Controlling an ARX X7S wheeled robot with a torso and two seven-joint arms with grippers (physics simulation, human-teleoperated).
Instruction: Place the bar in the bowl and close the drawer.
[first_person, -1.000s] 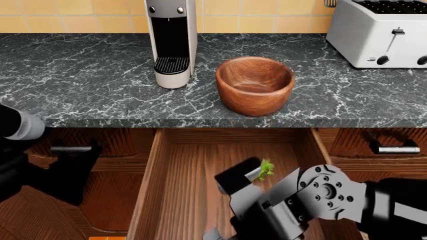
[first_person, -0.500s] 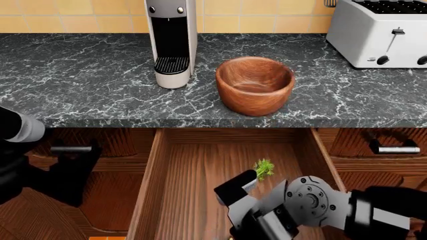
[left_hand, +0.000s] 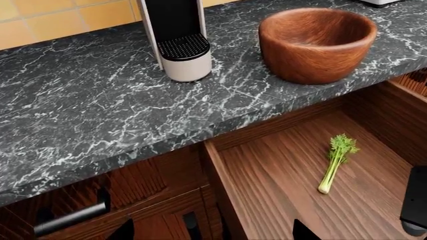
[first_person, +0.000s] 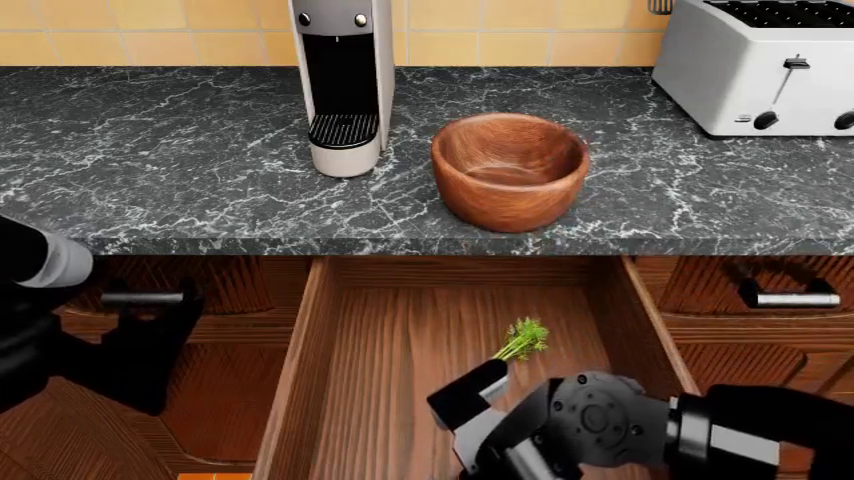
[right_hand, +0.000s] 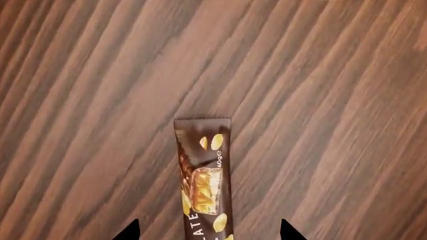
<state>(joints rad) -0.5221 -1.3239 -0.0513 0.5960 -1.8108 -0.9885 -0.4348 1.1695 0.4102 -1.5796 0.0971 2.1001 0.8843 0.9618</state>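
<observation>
The bar (right_hand: 203, 175), a dark brown wrapper with golden nut marks, lies flat on the floor of the open drawer (first_person: 387, 350). My right gripper (right_hand: 208, 233) hovers open just above it, one fingertip on each side of the wrapper. In the head view my right arm (first_person: 607, 430) reaches down into the drawer and hides the bar. The wooden bowl (first_person: 510, 168) stands empty on the counter behind the drawer. My left gripper (left_hand: 212, 234) hangs open and empty over the drawer's left wall, outside the drawer (left_hand: 280, 185).
A green celery stalk (first_person: 522, 340) lies in the drawer just beyond my right gripper. A coffee machine (first_person: 344, 80) stands left of the bowl and a toaster (first_person: 761, 65) at the counter's back right. Small drawers with silver handles (first_person: 790, 297) flank the open drawer.
My right arm has sunk lower and nearer the drawer's front, uncovering the celery's leafy end. The left arm, the bowl and the drawer have not moved.
</observation>
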